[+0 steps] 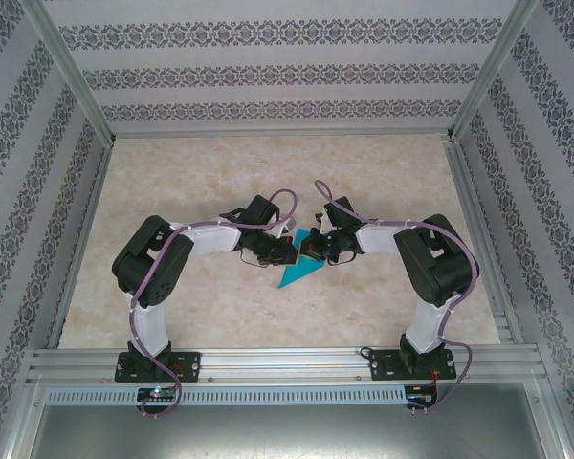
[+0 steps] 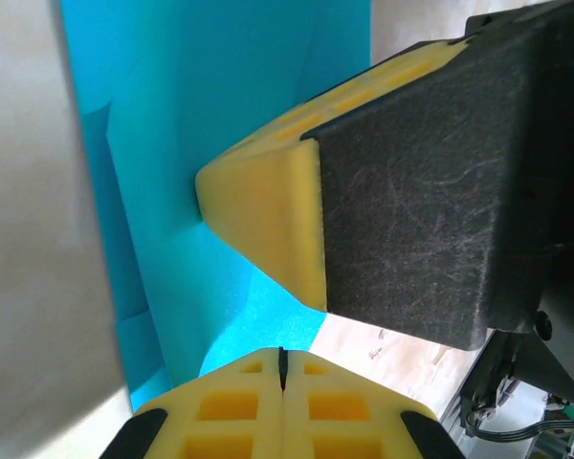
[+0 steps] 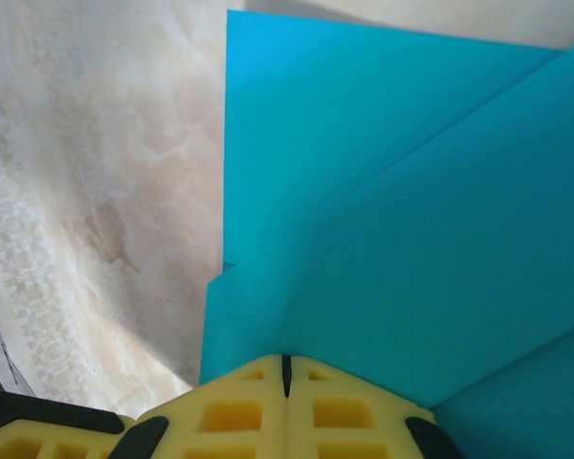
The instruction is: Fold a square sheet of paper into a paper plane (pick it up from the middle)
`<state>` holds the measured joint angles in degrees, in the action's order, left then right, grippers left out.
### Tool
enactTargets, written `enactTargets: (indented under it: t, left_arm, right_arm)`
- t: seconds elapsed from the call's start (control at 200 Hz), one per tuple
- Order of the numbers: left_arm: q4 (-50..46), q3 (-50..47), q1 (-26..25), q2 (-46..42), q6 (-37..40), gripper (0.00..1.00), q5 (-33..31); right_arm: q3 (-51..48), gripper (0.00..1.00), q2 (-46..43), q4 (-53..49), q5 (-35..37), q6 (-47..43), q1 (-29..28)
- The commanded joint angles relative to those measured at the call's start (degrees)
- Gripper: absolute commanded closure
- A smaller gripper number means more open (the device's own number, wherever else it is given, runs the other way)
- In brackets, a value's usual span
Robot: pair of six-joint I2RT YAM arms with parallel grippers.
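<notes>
Judging from its creases, I put the square sheet of paper (image 1: 299,272), centre frame, about midway: a pointed wedge, wings not yet made. The left gripper (image 2: 282,359) and right gripper (image 3: 287,363) press on it, jaws closed.

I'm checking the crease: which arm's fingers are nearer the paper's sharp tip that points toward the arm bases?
Left. The left fingers sit well back from that tip of the paper, by its left edge; the right fingers press farther back, on the paper's right side.
</notes>
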<state>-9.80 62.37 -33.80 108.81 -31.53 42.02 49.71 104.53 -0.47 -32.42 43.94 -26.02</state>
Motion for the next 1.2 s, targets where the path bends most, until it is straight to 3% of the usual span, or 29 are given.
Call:
enactTargets:
  t: [0.0,0.42,0.809,1.194]
  left_arm:
    - [0.9,-0.9,-0.8,0.4,-1.1,0.98,1.4]
    - [-7.2,-3.4,-1.4,0.3,1.1,0.97,-2.8]
    - [-7.1,-3.9,-2.6,-4.9,-0.2,0.95,-2.1]
    - [-8.6,-5.9,-2.9,-1.7,-0.9,0.95,-2.7]
  right_arm:
    - [-1.4,1.0,4.4,-7.4,6.6,-1.0,0.0]
    - [-1.5,1.0,5.1,-9.3,8.0,-1.0,-0.1]
    - [-1.2,1.0,6.0,-9.4,7.9,-1.0,-0.2]
    - [-1.1,1.0,6.8,-10.0,7.8,-1.2,-0.3]
